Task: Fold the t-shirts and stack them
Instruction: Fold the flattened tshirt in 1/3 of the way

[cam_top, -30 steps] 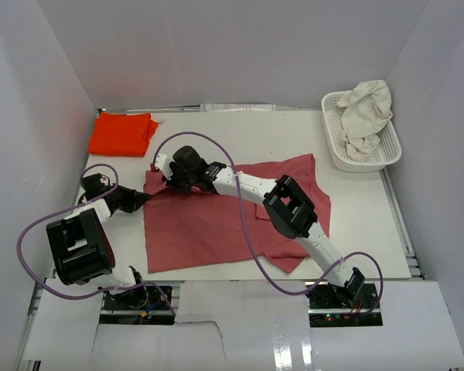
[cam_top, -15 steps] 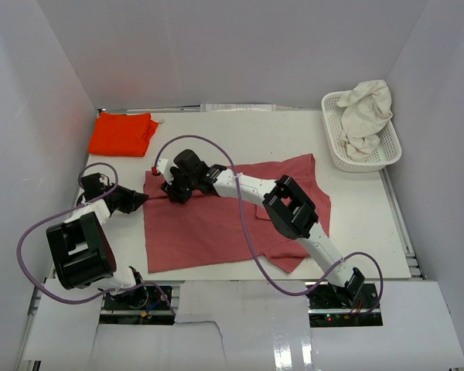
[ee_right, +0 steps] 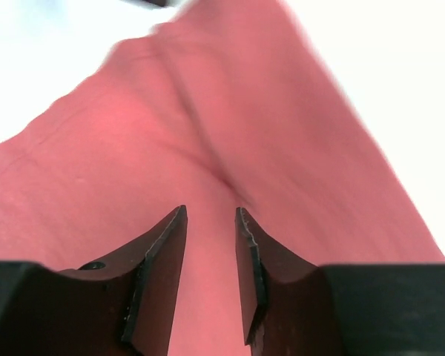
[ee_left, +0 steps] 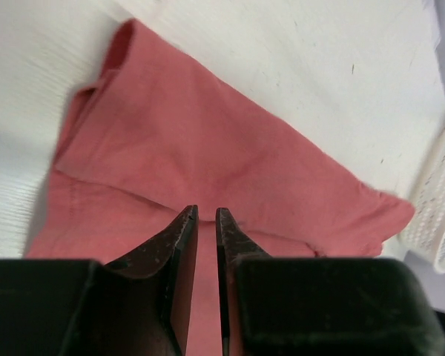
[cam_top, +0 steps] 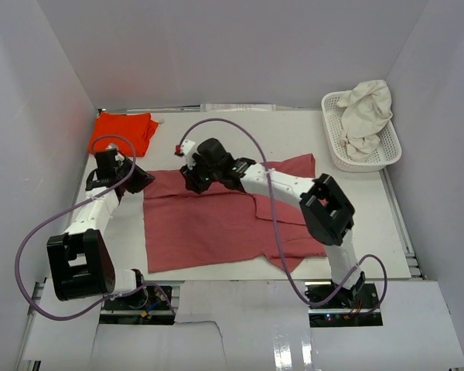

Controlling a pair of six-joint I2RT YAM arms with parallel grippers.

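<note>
Both arms have shifted in the last second. The right gripper has let go at the far-left corner of the rose-red t-shirt and drawn off a little to the right, its elbow swinging out rightward. The left gripper has reached farther from its base, up along the shirt's left edge. The stretch of cloth that the right gripper covered now lies uncovered between the two grippers.

The table spreads white beneath both grippers. The rose-red t-shirt, the biggest thing on it, lies spread out. It begins just right of the left gripper, runs under the right gripper, and stretches well to that gripper's right and back toward the bases. The basket stands far to the right of the right gripper, at the table's far right corner. The cream-white t-shirt is heaped inside it. The orange-red t-shirt lies folded just beyond the left gripper, apart from the rose-red one.

In its wrist view the right gripper is released. Its jaws stand apart with nothing between them, and rose cloth fills the view below and ahead. The left gripper shows only a narrow slit between its jaws, with nothing pinched there. The shirt lies ahead of its tips, and they are raised clear of it.
</note>
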